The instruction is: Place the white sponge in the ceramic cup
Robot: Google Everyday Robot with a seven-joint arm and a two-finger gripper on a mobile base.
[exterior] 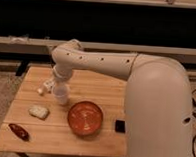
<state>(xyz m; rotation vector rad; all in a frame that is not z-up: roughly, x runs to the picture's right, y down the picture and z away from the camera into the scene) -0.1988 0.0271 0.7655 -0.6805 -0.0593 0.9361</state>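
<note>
The white sponge point(39, 111) lies flat on the wooden table point(98, 88), near its left front. A white ceramic cup point(61, 95) stands upright behind and to the right of the sponge. My gripper point(46, 86) hangs low over the table at the end of the white arm point(92, 62). It is just left of the cup and behind the sponge, apart from the sponge. The wrist hides part of the cup's top.
An orange-brown bowl point(85, 118) sits at the front middle of the table. A dark red-brown elongated item point(19, 132) lies at the front left corner. A small black object point(120, 125) lies right of the bowl. My arm's bulky body fills the right side.
</note>
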